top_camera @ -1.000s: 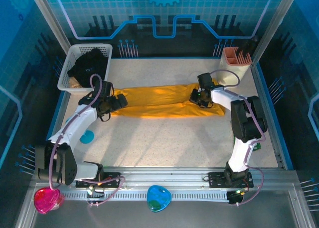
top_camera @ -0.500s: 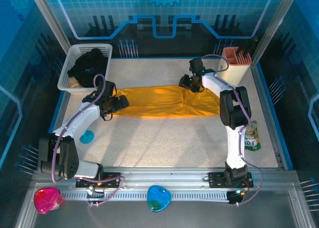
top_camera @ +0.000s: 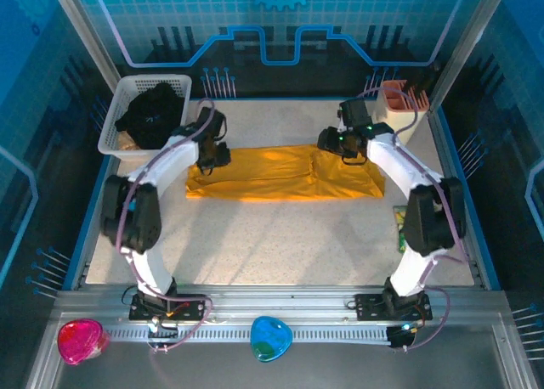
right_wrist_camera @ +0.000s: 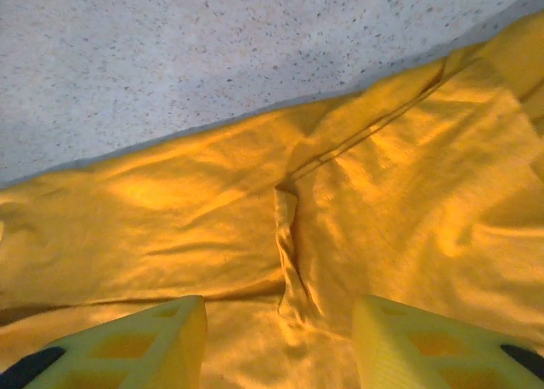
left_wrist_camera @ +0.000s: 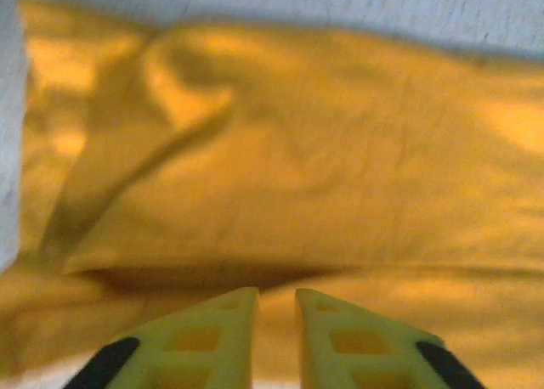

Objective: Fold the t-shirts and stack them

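While the black t-shirt (top_camera: 151,113) sits bunched in the white basket (top_camera: 112,121) at the far left corner, the yellow t-shirt (top_camera: 280,172) lies spread on the bench (top_camera: 280,236). The left claw (left_wrist_camera: 276,294) is nearly closed, empty, above its left end; the right claw (right_wrist_camera: 279,300) hangs open over its right part.

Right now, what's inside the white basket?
A crumpled black t-shirt lies bunched in the white mesh basket. A tan patch shows at its near edge; what that is, and anything beneath the shirt, is covered.
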### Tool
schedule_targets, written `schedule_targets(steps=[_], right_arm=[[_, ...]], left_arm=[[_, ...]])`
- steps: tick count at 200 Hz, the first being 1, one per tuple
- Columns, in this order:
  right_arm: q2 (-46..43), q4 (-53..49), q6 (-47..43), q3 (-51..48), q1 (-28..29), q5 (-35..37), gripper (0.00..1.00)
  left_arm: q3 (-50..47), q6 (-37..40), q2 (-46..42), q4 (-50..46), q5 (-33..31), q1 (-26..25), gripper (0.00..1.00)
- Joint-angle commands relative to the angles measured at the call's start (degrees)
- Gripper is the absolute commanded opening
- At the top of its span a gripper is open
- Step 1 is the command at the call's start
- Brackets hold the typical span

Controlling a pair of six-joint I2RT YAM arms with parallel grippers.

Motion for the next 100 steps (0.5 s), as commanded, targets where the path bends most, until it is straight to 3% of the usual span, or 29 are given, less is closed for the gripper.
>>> schedule_targets(steps=[1,49,100], right_arm=[[-2.76,-1.75,-0.80,-6.39,0.25,1.43,0.45],[-1.95,-1.27,-0.16,-13.25,-1.98,1.95,0.20],[8.12,-0.47,-0.81,-10.86,-4.67,0.99,0.13]], left_arm=[[9.02,2.32,9.88,-6.82,-1.80,-0.15,0.04],[22.02,2.56,24.46,-13.68,-2.23,-0.15,0.01],[13.31,1.08,22.64,-12.21,-2.59,-0.15,0.03]])
